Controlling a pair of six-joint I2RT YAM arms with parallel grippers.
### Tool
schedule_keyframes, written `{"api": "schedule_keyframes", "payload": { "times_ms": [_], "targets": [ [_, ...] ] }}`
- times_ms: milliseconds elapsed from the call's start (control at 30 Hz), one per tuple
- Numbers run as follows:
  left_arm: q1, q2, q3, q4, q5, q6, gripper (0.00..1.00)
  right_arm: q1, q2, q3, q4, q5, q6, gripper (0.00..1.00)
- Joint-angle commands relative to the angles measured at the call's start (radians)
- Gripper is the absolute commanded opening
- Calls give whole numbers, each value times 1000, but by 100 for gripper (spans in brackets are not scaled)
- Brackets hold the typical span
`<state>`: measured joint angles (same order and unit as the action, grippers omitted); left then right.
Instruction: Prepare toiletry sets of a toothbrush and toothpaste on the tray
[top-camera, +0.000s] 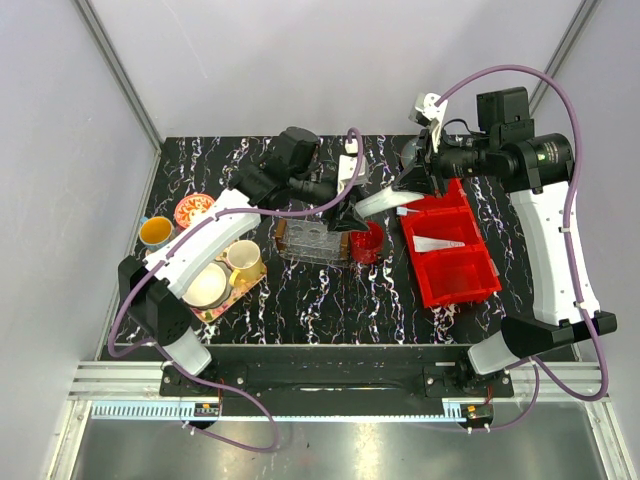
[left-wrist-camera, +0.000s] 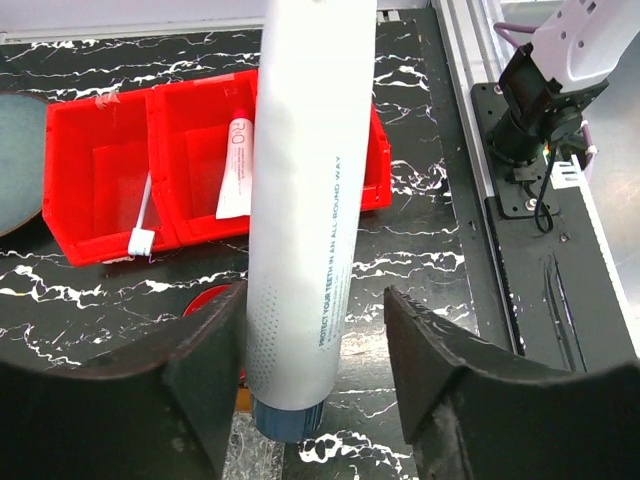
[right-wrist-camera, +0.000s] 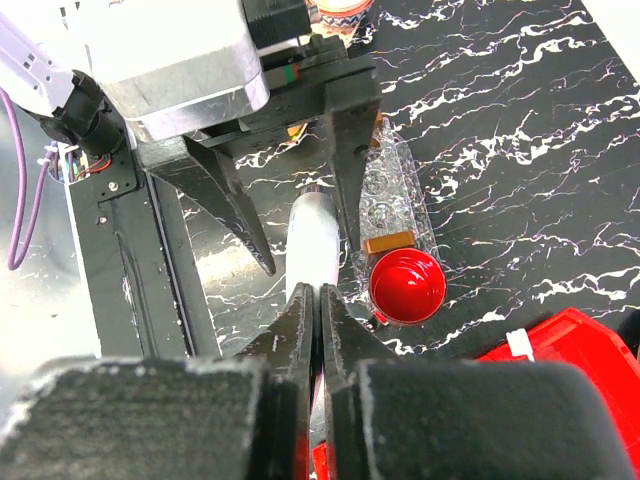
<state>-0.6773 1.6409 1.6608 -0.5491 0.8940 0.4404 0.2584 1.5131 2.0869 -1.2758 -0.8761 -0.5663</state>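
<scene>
With the tray (right-wrist-camera: 398, 190) seemingly bare, my right gripper (right-wrist-camera: 318, 300) pinches one toothpaste (right-wrist-camera: 312, 230), my left gripper (left-wrist-camera: 312, 330) spread around it; the toothbrush (left-wrist-camera: 146, 205) and other tube (left-wrist-camera: 237, 165) lie in the bin (left-wrist-camera: 100, 190).

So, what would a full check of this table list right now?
Surface: black marbled table, nothing spilled seen.
Job's things: clear tray mid-table; long toothpaste tube held above the table; small tube and slim toothbrush in red bin.
Clutter: red cup beside the clear tray; flowery tray with cups.
Pincers: right pincer shut on the long tube's flat end; left pincer open around its cap end.
Cables: purple cables along both arms.
Surroundings: pale walls.
</scene>
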Motion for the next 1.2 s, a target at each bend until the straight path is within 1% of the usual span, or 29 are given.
{"api": "schedule_keyframes", "payload": {
  "times_ms": [0, 33, 100, 133, 233, 267, 333, 367, 400, 433, 500, 533, 633, 667, 700, 767, 833, 1000, 1033, 1100, 1167],
  "targets": [
    [-8, -9, -9, 18, 51, 11, 55, 8, -16, 10, 50, -20, 17, 0],
    [-7, -10, -18, 18, 52, 11, 49, 8, -17, 10, 50, -18, 19, 0],
    [-10, -18, -22, 8, 52, 18, 42, 8, -19, 10, 53, -15, 20, 0],
    [-10, -21, -27, -1, 51, 21, 34, 8, -19, 9, 55, -12, 23, 0],
    [-11, -35, -41, -3, 46, 23, 27, 8, -22, 4, 59, -9, 29, 0],
    [-11, -39, -44, -3, 46, 21, 19, 8, -24, -1, 64, -9, 31, 0],
    [-11, -42, -44, -5, 43, 9, 10, 7, -25, -7, 69, -8, 40, 2],
    [-11, -41, -44, -3, 42, -2, 1, 8, -25, -13, 76, -8, 43, 4],
    [-11, -42, -45, 12, 39, -12, 0, 8, -28, -16, 81, -8, 54, 6],
    [-11, -47, -53, 24, 36, -41, 0, 8, -31, -21, 88, -1, 62, 15],
    [-11, -59, -68, 69, 28, -66, 0, 8, -39, -31, 118, 3, 94, 23],
    [-13, -67, -93, 89, 20, -93, 0, 10, -45, -34, 144, 20, 107, 29],
    [-11, -98, -137, 168, -15, -150, 0, 8, -57, -39, 184, 70, 155, 38],
    [-10, -104, -147, 187, -23, -164, 0, 10, -60, -39, 208, 87, 167, 53],
    [-10, -122, -157, 222, -30, -178, 0, 8, -67, -39, 219, 106, 193, 57],
    [-5, -141, -188, 265, -47, -229, 0, 7, -71, -44, 252, 149, 210, 61],
    [-1, -167, -216, 323, -67, -285, 0, 7, -85, -54, 283, 184, 244, 63],
    [34, -205, -245, 423, -116, -396, 0, 7, -148, -123, 438, 245, 337, 68],
    [41, -220, -254, 435, -144, -426, 0, 7, -154, -134, 475, 262, 350, 69],
    [57, -233, -256, 455, -159, -437, 0, 7, -163, -157, 498, 264, 381, 70],
    [67, -248, -257, 472, -187, -494, 0, 7, -163, -177, 530, 243, 402, 70]
  ]
}}
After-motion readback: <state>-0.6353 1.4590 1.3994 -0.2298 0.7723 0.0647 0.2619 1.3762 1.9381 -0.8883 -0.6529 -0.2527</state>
